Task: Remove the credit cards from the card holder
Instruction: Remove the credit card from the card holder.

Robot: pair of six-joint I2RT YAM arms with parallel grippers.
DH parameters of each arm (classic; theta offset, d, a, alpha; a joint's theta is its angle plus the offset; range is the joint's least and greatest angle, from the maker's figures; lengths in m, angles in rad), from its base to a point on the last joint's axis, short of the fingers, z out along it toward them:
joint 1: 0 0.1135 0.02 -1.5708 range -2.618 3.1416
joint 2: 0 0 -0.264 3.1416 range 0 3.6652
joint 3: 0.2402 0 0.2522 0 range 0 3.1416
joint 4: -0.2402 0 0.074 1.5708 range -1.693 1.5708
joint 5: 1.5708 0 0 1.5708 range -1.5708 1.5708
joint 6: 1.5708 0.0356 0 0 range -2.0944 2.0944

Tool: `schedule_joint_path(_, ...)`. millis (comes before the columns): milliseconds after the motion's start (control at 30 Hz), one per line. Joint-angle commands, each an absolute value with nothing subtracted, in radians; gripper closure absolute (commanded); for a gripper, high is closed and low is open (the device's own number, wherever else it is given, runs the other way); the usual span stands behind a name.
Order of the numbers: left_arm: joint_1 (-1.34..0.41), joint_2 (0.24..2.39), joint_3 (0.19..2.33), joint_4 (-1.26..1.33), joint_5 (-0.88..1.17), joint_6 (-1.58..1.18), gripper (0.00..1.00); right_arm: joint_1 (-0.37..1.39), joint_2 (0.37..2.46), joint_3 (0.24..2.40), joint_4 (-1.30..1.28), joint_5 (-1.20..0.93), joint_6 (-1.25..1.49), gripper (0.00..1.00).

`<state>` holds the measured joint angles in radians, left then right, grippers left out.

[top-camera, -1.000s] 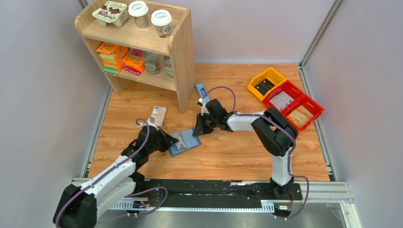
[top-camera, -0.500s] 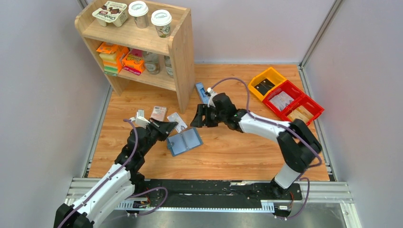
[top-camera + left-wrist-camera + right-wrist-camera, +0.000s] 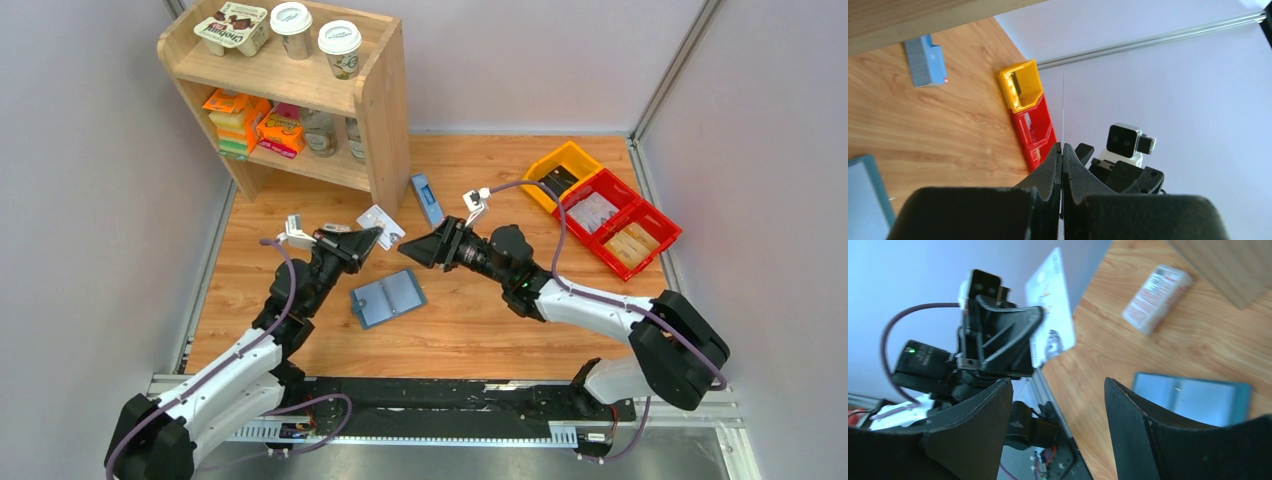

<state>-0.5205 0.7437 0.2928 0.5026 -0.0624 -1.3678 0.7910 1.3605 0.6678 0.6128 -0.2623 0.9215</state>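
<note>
Left tool point(image 3: 370, 237) is clamped on a white card point(image 3: 384, 224), held above the tabletop point(image 3: 480, 320). Right tool point(image 3: 408, 250) gapes wide, just beside the card's edge. We note the card holder point(image 3: 388, 297) lying open and flat mid-tabletop, with bare wood toward the near edge.

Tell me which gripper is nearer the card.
The left gripper: it is shut on the card. The right gripper is open just beside the card, not touching.
</note>
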Motion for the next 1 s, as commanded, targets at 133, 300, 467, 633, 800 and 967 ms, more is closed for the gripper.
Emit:
schedule_joint_path(133, -0.591, 0.833, 0.382, 0.690, -0.149, -1.401, 1.00, 0.807, 1.440, 0.771, 0.862, -0.264, 1.008, 0.32)
schedule_joint_path(300, -0.600, 0.854, 0.400, 0.709, -0.150, -1.401, 1.00, 0.807, 1.474, 0.807, 0.873, -0.265, 1.016, 0.38)
schedule_joint_path(467, -0.614, 0.873, 0.402, 0.726, -0.161, -1.410, 1.00, 0.807, 1.497, 0.838, 0.868, -0.278, 1.006, 0.66)
schedule_joint_path(633, -0.615, 0.873, 0.390, 0.738, -0.158, -1.410, 1.00, 0.805, 1.487, 0.839, 0.844, -0.275, 0.979, 0.97)
schedule_joint_path(800, -0.615, 0.816, 0.362, 0.671, -0.173, -1.381, 0.87, 0.799, 1.444, 0.851, 0.724, -0.285, 0.901, 1.00)
schedule_joint_path(967, -0.615, 0.732, 0.449, 0.315, -0.120, -1.173, 0.54, 0.752, 1.401, 0.891, 0.498, -0.359, 0.815, 1.00)
